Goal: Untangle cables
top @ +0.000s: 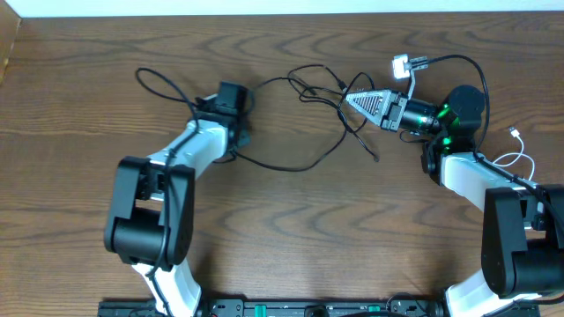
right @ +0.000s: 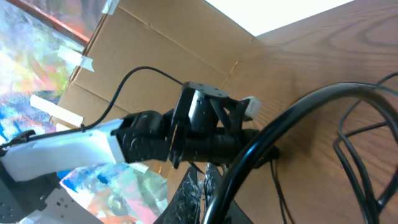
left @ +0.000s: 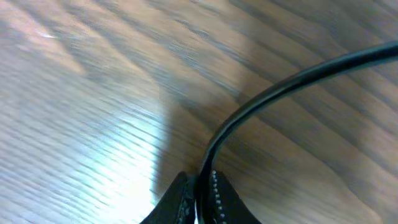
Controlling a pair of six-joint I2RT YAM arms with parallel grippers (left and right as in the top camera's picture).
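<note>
Thin black cables (top: 322, 88) lie tangled at the table's middle back, with one strand running left as a loop (top: 159, 84) and another curving along the front (top: 291, 165). My left gripper (top: 231, 110) points down and is shut on a black cable (left: 261, 102), close to the wood. My right gripper (top: 351, 99) is shut on a black cable (right: 280, 134) at the tangle's right edge. The right wrist view shows my left gripper (right: 208, 124) across the table. A white cable (top: 522, 160) lies loose at the far right.
A grey-white camera with a black cord is mounted behind my right gripper. A cardboard wall (right: 161, 43) stands past the table's left edge. The wooden table (top: 291, 229) shows bare wood in front of both arms.
</note>
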